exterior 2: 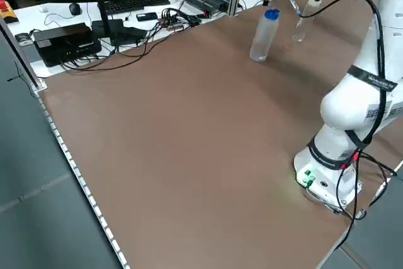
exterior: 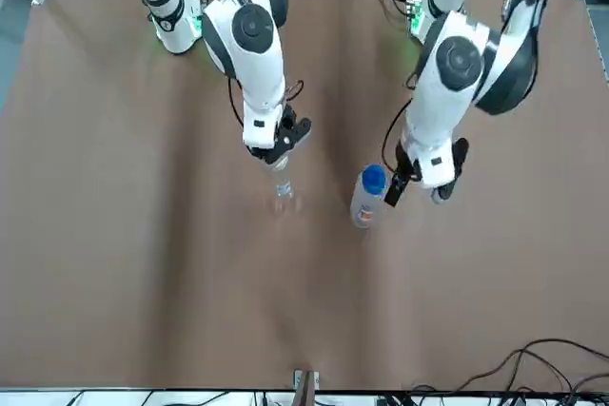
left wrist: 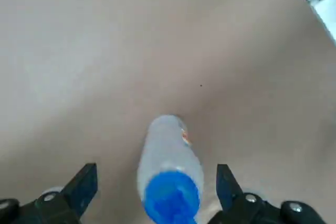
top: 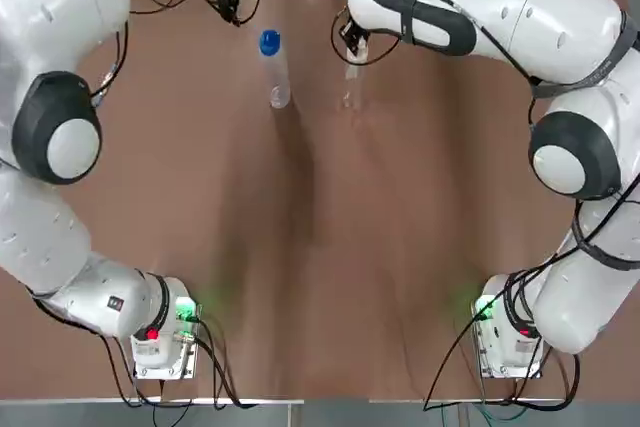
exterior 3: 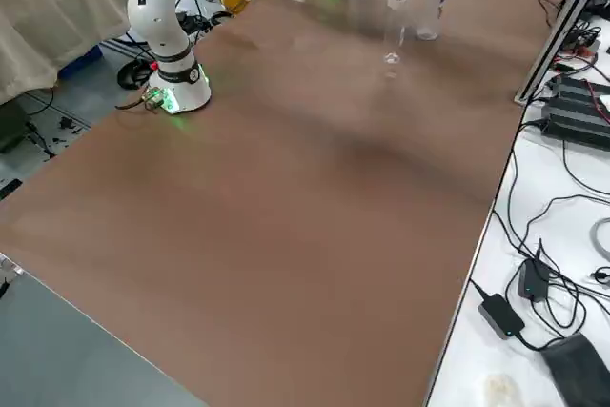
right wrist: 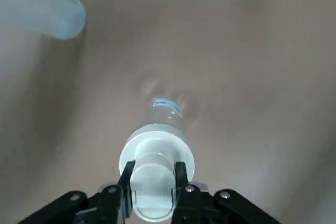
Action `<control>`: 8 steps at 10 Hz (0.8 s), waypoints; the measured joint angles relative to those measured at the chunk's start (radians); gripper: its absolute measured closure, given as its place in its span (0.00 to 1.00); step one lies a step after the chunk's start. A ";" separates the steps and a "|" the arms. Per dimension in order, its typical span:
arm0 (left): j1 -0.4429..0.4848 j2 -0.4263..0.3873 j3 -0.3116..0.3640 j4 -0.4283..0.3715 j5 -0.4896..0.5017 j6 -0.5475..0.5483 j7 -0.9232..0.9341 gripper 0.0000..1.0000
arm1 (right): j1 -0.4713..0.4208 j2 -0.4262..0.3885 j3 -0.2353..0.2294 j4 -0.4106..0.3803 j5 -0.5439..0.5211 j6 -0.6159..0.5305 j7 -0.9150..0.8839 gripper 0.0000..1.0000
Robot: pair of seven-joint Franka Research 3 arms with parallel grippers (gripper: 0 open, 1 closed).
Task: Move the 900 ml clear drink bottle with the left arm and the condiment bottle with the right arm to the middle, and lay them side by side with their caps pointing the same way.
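Arm links crowd both sides of the overhead shot, left arm (top: 60,137) at frame left, right arm (top: 570,147) at frame right. Past them, upper middle of the brown table (top: 320,277), the clear drink bottle (top: 274,72) stands upright with its blue cap (top: 269,43) up. The condiment bottle (top: 351,77) is just right of it, near but apart, under the right gripper (top: 352,45). Front view: left gripper (exterior: 419,187) is right of centre, just beside the clear drink bottle, not on it; right gripper is left of centre with the condiment bottle hanging below. Left side view: both bottles upper right, big one upright, small one looks slightly tilted; can't tell if its base is off the table. Right side view: same pair at top of frame, neither laid down. Left wrist view: fingers (left wrist: 84,182) spread wide, released, blue cap between them with gaps either side. Right wrist view: fingers clenched on the condiment bottle's white cap (right wrist: 155,182). Looks early: right has its grasp, left hasn't closed yet. Carrying both to the middle, laying them side by side and matching caps are all left to do.
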 joint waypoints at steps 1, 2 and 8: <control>0.039 -0.045 0.000 0.000 0.001 -0.047 0.172 0.00 | 0.007 0.001 0.000 -0.001 0.000 0.017 0.071 0.66; 0.086 -0.085 -0.001 0.000 0.001 -0.078 0.340 0.00 | 0.017 0.008 0.002 -0.005 0.000 0.024 0.120 0.66; 0.350 -0.248 -0.002 -0.001 -0.049 -0.190 1.166 0.00 | 0.048 0.061 -0.001 -0.007 0.000 0.039 0.235 0.66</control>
